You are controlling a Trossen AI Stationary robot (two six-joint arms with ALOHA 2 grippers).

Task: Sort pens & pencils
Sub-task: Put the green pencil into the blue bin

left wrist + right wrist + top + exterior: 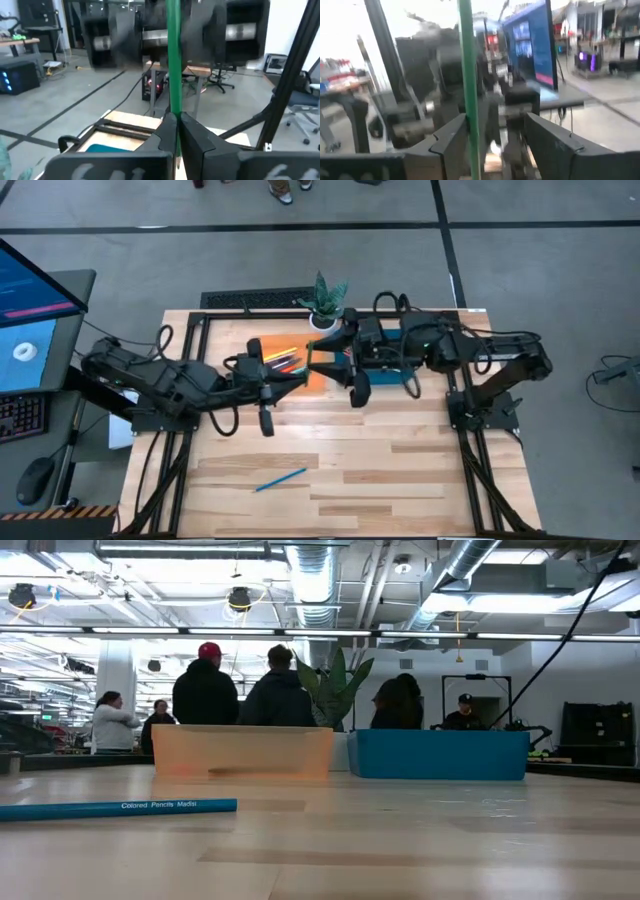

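A green pencil is held in the air over the orange tray, with my left gripper shut on it. My right gripper faces it from the table's right, open. The pencil stands between the right gripper's fingers, close to one finger; whether it touches that finger I cannot tell. In the high view the two grippers meet at the pencil. More pencils lie in the orange tray. A blue pencil lies flat on the table near its front edge. My left gripper pinches the green pencil near one end between its two fingers. The fingers come level from the table's left and lie across it. The pencil is lifted clear, and its long part sticks out past the fingers toward the right gripper.
A blue tray stands right of the orange tray, under my right arm. A small potted plant sits at the far edge behind the trays. People stand in the room beyond the table. The blue pencil lies alone on the wood.
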